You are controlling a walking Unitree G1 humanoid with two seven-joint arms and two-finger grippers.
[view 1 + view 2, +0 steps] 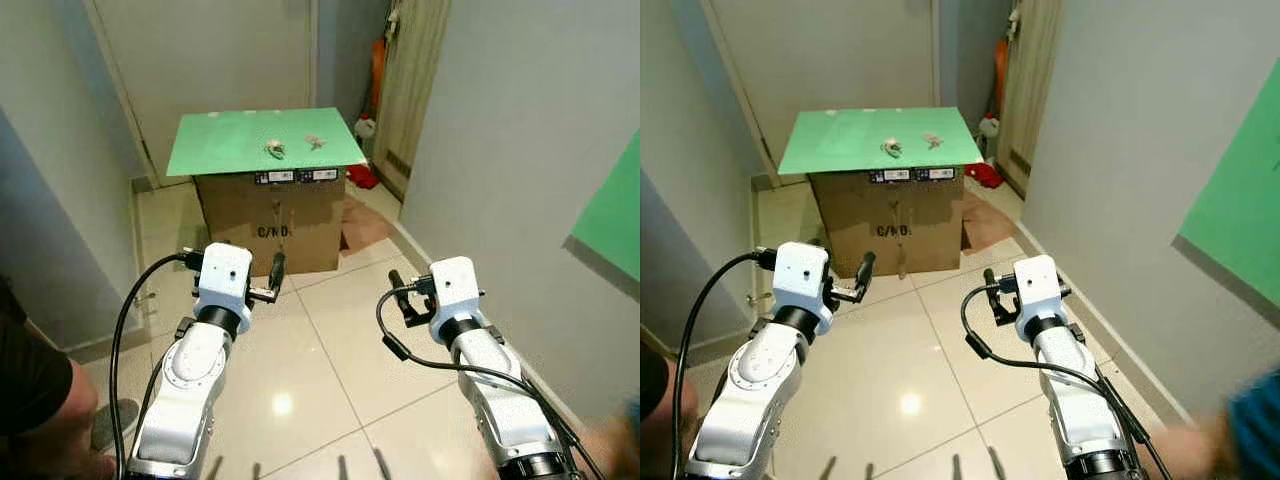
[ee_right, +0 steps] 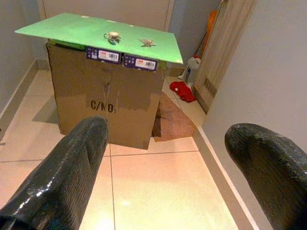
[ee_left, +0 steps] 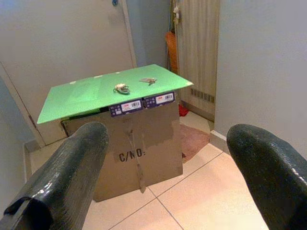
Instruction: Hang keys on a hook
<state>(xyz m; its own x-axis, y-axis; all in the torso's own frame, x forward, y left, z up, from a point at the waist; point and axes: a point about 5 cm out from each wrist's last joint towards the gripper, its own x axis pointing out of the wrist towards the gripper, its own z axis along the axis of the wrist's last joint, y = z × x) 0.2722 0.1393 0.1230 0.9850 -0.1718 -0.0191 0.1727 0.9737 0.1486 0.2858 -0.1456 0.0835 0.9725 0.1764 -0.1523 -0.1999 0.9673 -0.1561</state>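
Observation:
Two small bunches of keys, one (image 1: 274,150) and the other (image 1: 315,142), lie on a green board (image 1: 220,145) on top of a cardboard box (image 1: 290,225) at the end of a narrow hallway. Both arms are held out high over the tiled floor, well short of the box. My left gripper (image 1: 268,280) is open, and its wrist view looks between two wide-apart black fingers (image 3: 72,167) at the keys (image 3: 121,88). Likewise open and holding nothing is my right gripper (image 1: 402,292), whose fingers (image 2: 72,163) frame the box.
Grey walls close in on both sides, with a green panel (image 1: 612,215) on the right wall. A brown mat (image 1: 365,225), a red cloth (image 1: 362,177) and a white bottle (image 1: 365,126) lie right of the box. A person's dark sleeve (image 1: 30,390) is at lower left.

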